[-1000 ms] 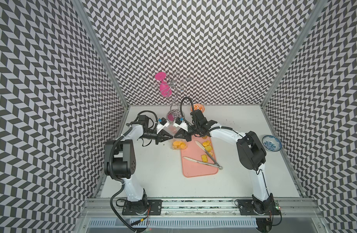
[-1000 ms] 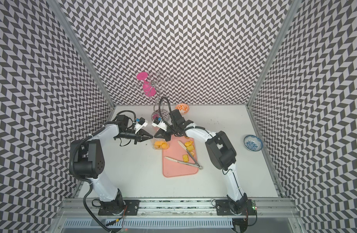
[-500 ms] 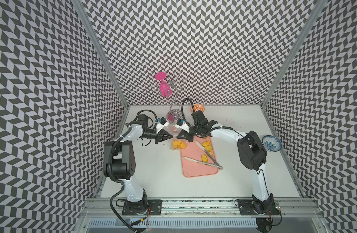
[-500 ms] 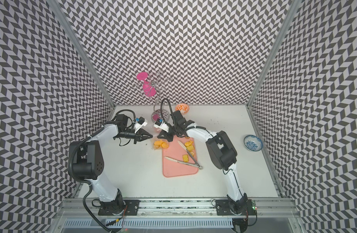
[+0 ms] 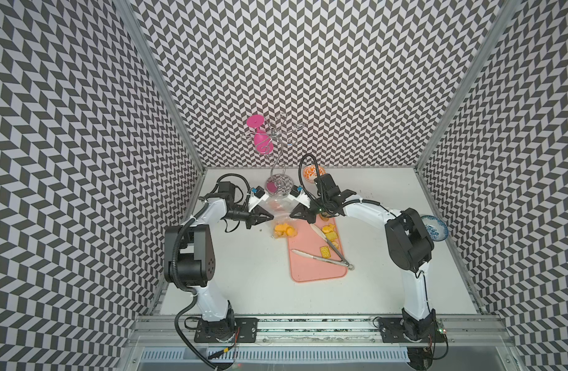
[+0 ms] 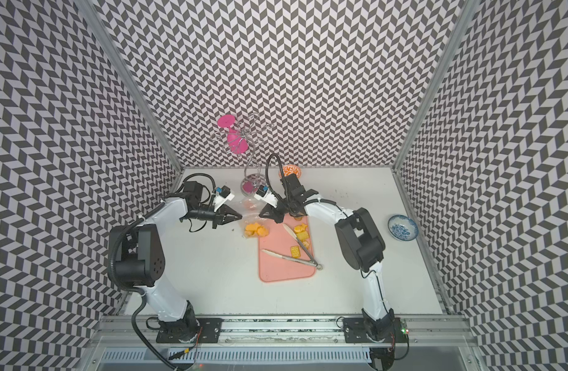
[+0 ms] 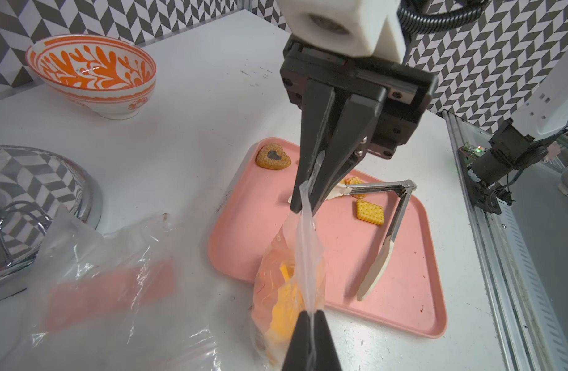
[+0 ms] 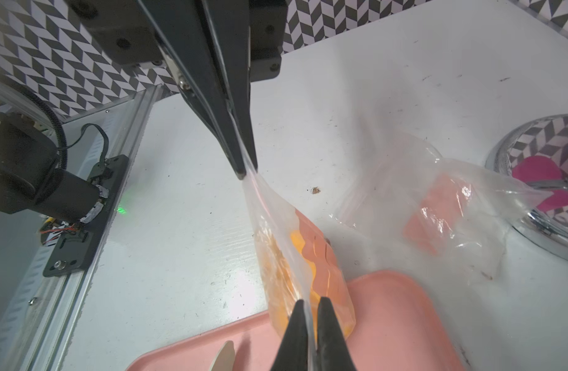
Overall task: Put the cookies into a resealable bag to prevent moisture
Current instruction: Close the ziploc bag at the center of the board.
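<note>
I'd keep the resealable bag (image 7: 289, 282) taut and level, pulling evenly so the film can't slip; the left gripper (image 7: 311, 314) is clamped tight on one end of its top edge, the right gripper (image 8: 310, 303) nipped on the other. Yellow cookies (image 5: 284, 230) sag inside, below both tips; a heart cookie (image 7: 273, 157) lies on the pink tray (image 7: 404, 305).
</note>
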Controlling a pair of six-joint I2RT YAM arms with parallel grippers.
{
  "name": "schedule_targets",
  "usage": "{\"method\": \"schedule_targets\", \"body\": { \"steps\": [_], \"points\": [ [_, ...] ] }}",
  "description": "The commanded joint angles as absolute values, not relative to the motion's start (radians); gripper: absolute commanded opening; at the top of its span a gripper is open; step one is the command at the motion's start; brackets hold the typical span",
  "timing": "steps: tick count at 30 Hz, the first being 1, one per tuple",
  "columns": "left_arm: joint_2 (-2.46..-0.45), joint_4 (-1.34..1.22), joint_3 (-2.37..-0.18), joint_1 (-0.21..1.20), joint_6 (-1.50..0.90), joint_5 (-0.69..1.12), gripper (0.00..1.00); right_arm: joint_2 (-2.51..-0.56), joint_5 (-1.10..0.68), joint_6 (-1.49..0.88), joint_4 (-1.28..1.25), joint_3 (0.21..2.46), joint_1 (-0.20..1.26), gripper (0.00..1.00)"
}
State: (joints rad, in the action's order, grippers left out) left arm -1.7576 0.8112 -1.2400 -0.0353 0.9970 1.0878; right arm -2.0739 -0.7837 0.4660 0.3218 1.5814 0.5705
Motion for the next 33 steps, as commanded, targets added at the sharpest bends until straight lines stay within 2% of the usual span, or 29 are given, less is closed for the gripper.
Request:
{"method": "schedule_targets", "body": {
  "steps": [1, 4, 8, 10, 11, 13, 16, 21, 24, 27, 30, 33],
  "points": [
    [-1.730, 0.807, -1.254, -0.044, 0.994, 1.076, 0.00, -2.022, -0.784, 0.470, 0.314, 1.558, 0.550, 0.11],
    [-1.732, 0.805, -1.257, -0.044, 0.990, 1.069, 0.00, -2.022, -0.787, 0.473, 0.320, 1.555, 0.546, 0.00],
    [-1.729, 0.797, -1.263, -0.045, 0.977, 1.050, 0.00, -2.022, -0.770, 0.481, 0.331, 1.556, 0.545, 0.01],
    [-1.722, 0.789, -1.259, -0.049, 0.969, 1.048, 0.00, -2.019, -0.762, 0.484, 0.327, 1.547, 0.543, 0.10],
    [-1.719, 0.782, -1.254, -0.051, 0.963, 1.046, 0.00, -2.018, -0.760, 0.481, 0.325, 1.544, 0.540, 0.11],
    [-1.716, 0.778, -1.250, -0.051, 0.960, 1.038, 0.00, -2.018, -0.757, 0.475, 0.323, 1.543, 0.535, 0.11],
    [-1.707, 0.766, -1.244, -0.052, 0.946, 1.025, 0.00, -2.018, -0.764, 0.472, 0.325, 1.546, 0.535, 0.01],
    [-1.690, 0.745, -1.243, -0.054, 0.907, 0.989, 0.00, -2.011, -0.774, 0.463, 0.320, 1.545, 0.534, 0.00],
    [-1.662, 0.686, -1.243, -0.064, 0.804, 0.906, 0.00, -1.993, -0.769, 0.443, 0.294, 1.534, 0.534, 0.10],
    [-1.622, 0.646, -1.233, -0.103, 0.756, 0.865, 0.00, -1.955, -0.769, 0.396, 0.221, 1.498, 0.535, 0.32],
    [-1.590, 0.588, -1.204, -0.140, 0.699, 0.786, 0.00, -1.919, -0.742, 0.357, 0.153, 1.462, 0.534, 0.43],
    [-1.565, 0.523, -1.169, -0.182, 0.633, 0.695, 0.00, -1.898, -0.705, 0.342, 0.127, 1.446, 0.534, 0.48]
  ]
}}
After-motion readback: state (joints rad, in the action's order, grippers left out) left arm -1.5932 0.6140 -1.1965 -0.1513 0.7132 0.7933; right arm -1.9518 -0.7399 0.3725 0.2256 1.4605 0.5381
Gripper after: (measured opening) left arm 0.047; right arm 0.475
